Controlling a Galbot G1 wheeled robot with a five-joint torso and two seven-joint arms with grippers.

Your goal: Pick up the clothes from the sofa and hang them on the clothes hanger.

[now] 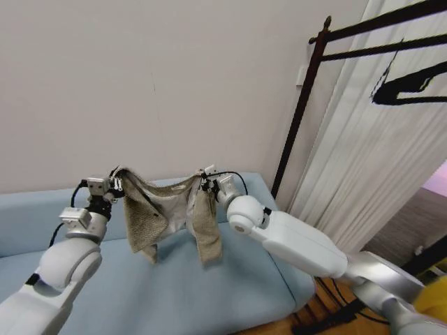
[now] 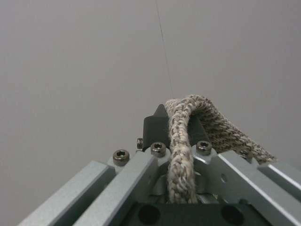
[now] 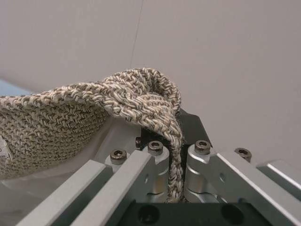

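A plain pale wall is seen across the back, marked by a faint thin vertical line. A small white plate is fixed to it. A white pleated curtain is hung at the right. Below it, black cables are laid on a wooden floor.

glossy white rounded arms trail black cables to grey metal claws with hex screws and seemingly black fingertips.
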